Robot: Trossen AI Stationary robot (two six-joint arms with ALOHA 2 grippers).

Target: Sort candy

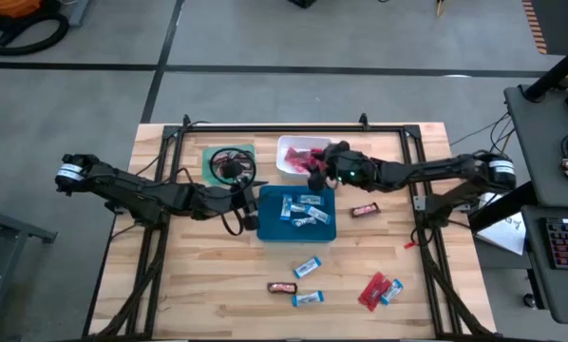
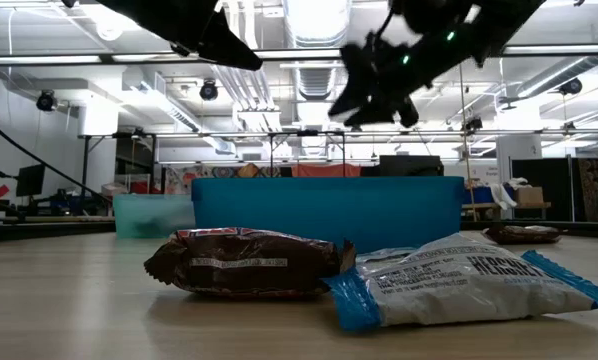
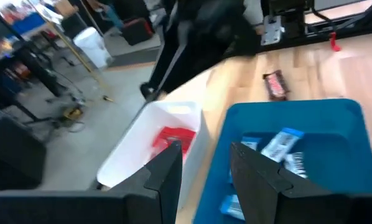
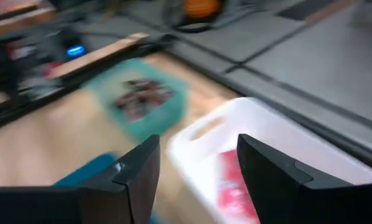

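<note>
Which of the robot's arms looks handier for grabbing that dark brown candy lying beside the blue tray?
Probably the right. Its hand hovers open and empty over the white tray, with the brown bar on its side of the blue tray. The left hand would have to cross that tray.

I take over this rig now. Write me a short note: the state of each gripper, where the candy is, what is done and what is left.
Right gripper: open, empty, over the white tray.
Left gripper: open, empty, at the blue tray's left edge.
Done: red packets in the white tray, blue-and-white bars in the blue tray, dark candy in the green tray.
Left on the table: two brown bars, three blue-and-white bars and one red packet.
</note>
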